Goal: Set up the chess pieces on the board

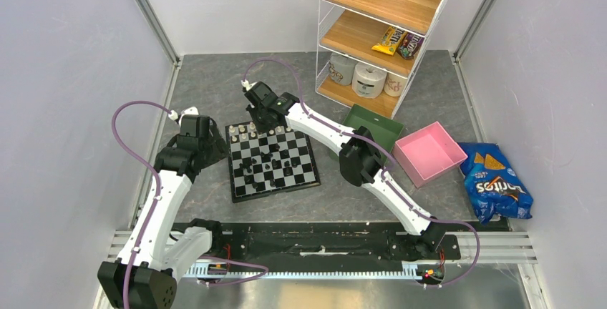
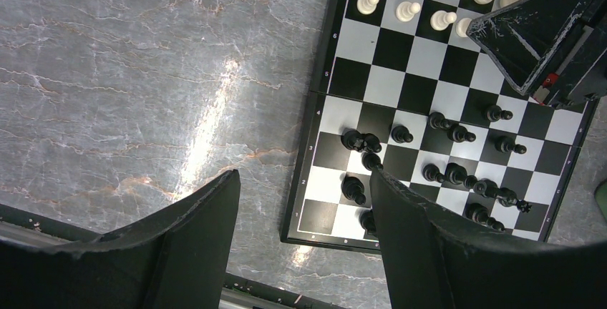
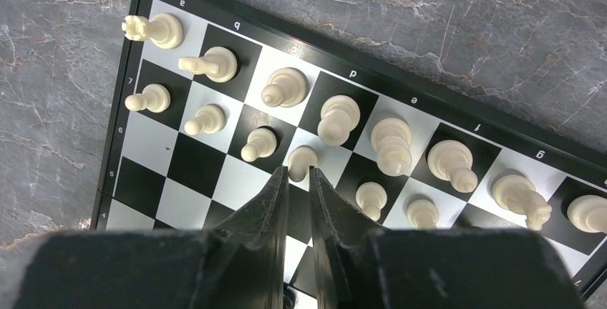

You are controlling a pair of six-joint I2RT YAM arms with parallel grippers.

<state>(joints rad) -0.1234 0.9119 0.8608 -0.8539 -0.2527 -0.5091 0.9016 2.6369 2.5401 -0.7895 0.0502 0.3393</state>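
Board (image 1: 304,169) sits mid-frame on the grey tabletop (image 2: 143,73), between the two arms. Black pieces (image 2: 456,173) are scattered loosely over its lower half in the top view. Left gripper (image 2: 304,180) hangs at the board's left edge, jaws wide apart over tabletop and board corner. Cream pieces (image 3: 391,144) stand in two rows along the upper edge. Right gripper (image 3: 298,174) is above them, jaws nearly together, tips flanking a cream pawn (image 3: 302,160); can't tell if it's clamped.
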